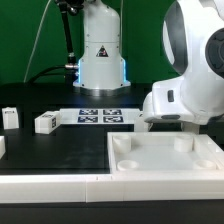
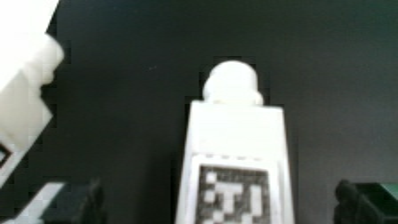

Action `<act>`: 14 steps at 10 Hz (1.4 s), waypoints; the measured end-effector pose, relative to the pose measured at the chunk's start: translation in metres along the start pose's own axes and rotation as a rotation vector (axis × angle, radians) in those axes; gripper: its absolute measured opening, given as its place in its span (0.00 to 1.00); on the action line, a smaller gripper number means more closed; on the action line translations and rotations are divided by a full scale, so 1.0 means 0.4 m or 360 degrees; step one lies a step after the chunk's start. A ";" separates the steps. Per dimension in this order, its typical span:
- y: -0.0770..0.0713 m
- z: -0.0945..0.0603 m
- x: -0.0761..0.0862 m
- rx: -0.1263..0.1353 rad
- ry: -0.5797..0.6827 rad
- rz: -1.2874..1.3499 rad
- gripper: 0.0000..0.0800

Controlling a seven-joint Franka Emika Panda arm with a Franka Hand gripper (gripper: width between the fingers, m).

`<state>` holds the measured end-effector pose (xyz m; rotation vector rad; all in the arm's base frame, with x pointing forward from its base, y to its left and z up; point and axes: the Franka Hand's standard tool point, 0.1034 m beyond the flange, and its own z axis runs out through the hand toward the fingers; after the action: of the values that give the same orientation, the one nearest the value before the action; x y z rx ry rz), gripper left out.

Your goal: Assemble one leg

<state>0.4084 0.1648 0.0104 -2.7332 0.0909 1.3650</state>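
Note:
In the wrist view a white leg (image 2: 235, 150) lies on the black table, with a black-and-white tag on its face and a rounded peg (image 2: 233, 82) at its far end. My gripper (image 2: 217, 198) is open and straddles the leg's near end. The dark fingers (image 2: 63, 203) stand well clear of it on both sides. In the exterior view the arm's white body (image 1: 185, 80) hides most of the gripper and most of this leg. The large white tabletop (image 1: 160, 160) with round corner sockets lies in front.
Two more white legs (image 1: 45, 122) (image 1: 10, 117) lie on the exterior view's left, and another white part (image 1: 2, 147) sits at the left edge. The marker board (image 1: 100, 115) lies at mid-table. A white part (image 2: 22, 90) sits close beside the leg in the wrist view.

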 end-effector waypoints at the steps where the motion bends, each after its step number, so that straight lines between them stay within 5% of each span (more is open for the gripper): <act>1: -0.001 0.004 -0.002 -0.0004 -0.0004 -0.0002 0.81; 3: 0.001 0.004 -0.001 -0.0005 -0.0004 -0.0001 0.81; 5: 0.001 0.004 -0.001 -0.0005 -0.0004 0.0000 0.51; 6: 0.001 0.004 -0.001 -0.0005 -0.0004 0.0000 0.51; 7: 0.001 0.004 -0.001 -0.0005 -0.0005 0.0000 0.36; 12: 0.002 0.004 -0.001 -0.0005 -0.0005 0.0000 0.36; 14: 0.002 -0.050 -0.039 -0.0006 -0.0022 -0.0011 0.36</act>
<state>0.4149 0.1623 0.0347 -2.7242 0.0783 1.3830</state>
